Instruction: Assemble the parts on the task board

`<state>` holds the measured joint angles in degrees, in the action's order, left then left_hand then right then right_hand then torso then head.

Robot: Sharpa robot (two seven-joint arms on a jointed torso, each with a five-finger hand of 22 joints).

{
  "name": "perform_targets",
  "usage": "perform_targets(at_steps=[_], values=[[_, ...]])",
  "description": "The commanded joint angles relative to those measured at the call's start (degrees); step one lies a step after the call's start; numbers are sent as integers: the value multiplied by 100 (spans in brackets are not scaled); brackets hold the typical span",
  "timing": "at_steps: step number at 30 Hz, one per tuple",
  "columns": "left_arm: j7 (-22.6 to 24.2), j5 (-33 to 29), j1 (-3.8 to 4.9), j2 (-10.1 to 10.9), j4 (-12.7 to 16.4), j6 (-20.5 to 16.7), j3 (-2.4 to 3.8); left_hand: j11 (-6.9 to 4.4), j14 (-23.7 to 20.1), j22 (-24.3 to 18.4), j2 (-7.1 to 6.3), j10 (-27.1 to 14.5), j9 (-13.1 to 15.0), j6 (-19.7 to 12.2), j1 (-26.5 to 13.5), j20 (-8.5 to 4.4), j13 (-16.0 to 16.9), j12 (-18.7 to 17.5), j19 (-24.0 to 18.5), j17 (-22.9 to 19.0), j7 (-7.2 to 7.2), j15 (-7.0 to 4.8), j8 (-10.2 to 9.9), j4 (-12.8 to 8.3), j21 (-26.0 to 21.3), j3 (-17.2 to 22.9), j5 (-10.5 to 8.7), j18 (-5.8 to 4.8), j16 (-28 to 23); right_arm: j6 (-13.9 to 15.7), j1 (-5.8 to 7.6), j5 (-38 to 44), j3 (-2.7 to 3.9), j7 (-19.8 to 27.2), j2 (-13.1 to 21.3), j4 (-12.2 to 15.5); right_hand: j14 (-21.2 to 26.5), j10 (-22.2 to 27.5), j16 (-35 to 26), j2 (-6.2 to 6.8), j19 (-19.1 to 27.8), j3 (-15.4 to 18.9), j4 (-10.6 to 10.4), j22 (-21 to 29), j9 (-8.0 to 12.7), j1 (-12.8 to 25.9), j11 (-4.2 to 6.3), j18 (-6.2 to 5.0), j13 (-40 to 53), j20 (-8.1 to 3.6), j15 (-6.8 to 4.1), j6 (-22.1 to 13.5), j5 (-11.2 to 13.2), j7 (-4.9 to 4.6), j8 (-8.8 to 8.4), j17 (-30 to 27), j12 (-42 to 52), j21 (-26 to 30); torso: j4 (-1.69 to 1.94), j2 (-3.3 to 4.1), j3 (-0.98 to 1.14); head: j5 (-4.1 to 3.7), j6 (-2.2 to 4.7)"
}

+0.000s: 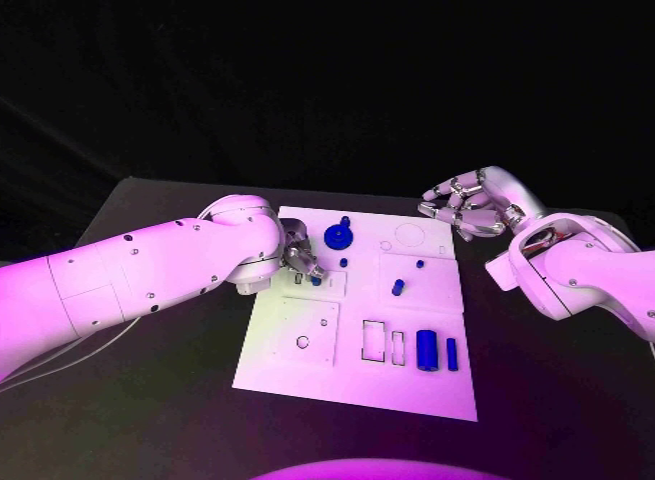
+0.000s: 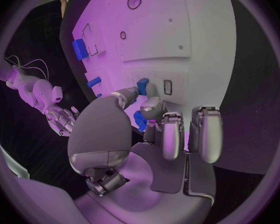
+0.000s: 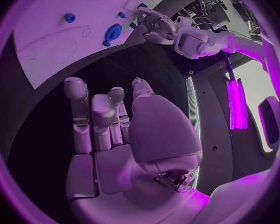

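Observation:
The white task board (image 1: 359, 372) lies in the middle of the table. My left hand (image 1: 301, 262) is low over the board's left part, near its far end. In the left wrist view its thumb and a finger pinch a small blue part (image 2: 140, 120) just above the board (image 2: 202, 40), next to a small slot (image 2: 167, 87). A blue gear (image 1: 337, 236) stands just beyond that hand. Small blue pegs (image 1: 398, 287) stand mid-board, and a blue cylinder (image 1: 428, 350) and a blue bar (image 1: 451, 350) lie near the right edge. My right hand (image 1: 469, 205) hangs off the far right corner, empty, fingers apart.
Empty outlined recesses (image 1: 373, 340) sit left of the blue cylinder, and a square plate (image 1: 310, 335) lies at the board's left. Black table (image 1: 154, 400) surrounds the board. From the right wrist view the gear (image 3: 113, 32) and my left hand (image 3: 149, 22) show across the board.

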<state>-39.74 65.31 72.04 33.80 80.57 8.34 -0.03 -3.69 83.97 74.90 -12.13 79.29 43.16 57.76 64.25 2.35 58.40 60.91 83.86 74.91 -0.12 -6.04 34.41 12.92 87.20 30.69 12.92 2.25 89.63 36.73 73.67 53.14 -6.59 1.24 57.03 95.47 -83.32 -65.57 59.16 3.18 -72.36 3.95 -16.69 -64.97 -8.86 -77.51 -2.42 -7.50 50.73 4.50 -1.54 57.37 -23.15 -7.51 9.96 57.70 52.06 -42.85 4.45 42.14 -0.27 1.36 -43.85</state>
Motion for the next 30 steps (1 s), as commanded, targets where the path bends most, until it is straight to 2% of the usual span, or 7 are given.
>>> perform_targets(at_steps=[1,3,6,11,18,30], values=[[-268,18,-14,-14,-6,94,-9,10,603,964,11,-32,13,41,-79,-9,-4,44,188,1509,24,-32,-26,63,40,-126,0,-89,37,32,-3,22,0,7,0,11,-19,36,-25,5,-35,37,0,7,-5,82,-22,-81,-8,20,1,-44,0,14,37,1,-3,29,4,2,-4,-2,-1],[-269,18,-14,-13,-9,91,-9,12,603,965,26,-33,20,46,-86,-11,-5,57,189,1509,22,-32,-31,116,40,-245,2,-90,37,24,-3,22,0,8,0,11,-19,39,-30,5,-35,60,1,9,-6,108,-22,-82,-13,21,2,-47,-14,14,40,3,-3,38,2,1,-1,3,-7],[-269,19,-14,-10,-10,77,-9,12,603,976,40,-40,36,55,-62,-14,-13,77,196,1509,18,-32,-43,215,43,-530,8,-92,37,19,-3,22,0,12,0,10,-20,46,-51,14,-37,152,9,14,-9,178,-20,-84,-26,21,1,-56,-159,17,50,8,10,73,2,0,-3,2,-8],[-265,19,-14,-3,-1,-7,-8,17,603,989,94,-40,49,73,-85,-17,-8,114,206,1509,30,-27,-58,353,47,-875,7,-95,37,18,-3,22,0,14,0,6,-19,54,-64,18,-34,183,6,19,-9,200,-22,-86,-37,21,2,-61,-188,16,53,3,7,92,1,2,-5,-6,0],[-256,19,-14,17,21,-124,-7,28,603,998,224,-52,65,85,-212,-21,-27,139,212,1509,38,-19,-83,371,48,-1394,9,-96,37,13,-3,22,0,15,4,0,-19,57,-73,17,-34,221,5,22,-10,230,-23,-87,-41,22,3,-66,-228,16,57,6,12,109,-1,3,-2,-8,5],[-225,-3,-15,81,116,-217,-2,28,603,998,278,-64,73,88,-180,-22,-41,154,211,1509,40,-18,-103,381,45,-1694,18,-96,37,6,-5,-46,-1,10,3,-12,-21,57,-75,23,-38,247,14,19,-11,234,-22,-87,-41,22,2,-68,-233,17,60,12,21,113,0,0,-4,-14,14]])
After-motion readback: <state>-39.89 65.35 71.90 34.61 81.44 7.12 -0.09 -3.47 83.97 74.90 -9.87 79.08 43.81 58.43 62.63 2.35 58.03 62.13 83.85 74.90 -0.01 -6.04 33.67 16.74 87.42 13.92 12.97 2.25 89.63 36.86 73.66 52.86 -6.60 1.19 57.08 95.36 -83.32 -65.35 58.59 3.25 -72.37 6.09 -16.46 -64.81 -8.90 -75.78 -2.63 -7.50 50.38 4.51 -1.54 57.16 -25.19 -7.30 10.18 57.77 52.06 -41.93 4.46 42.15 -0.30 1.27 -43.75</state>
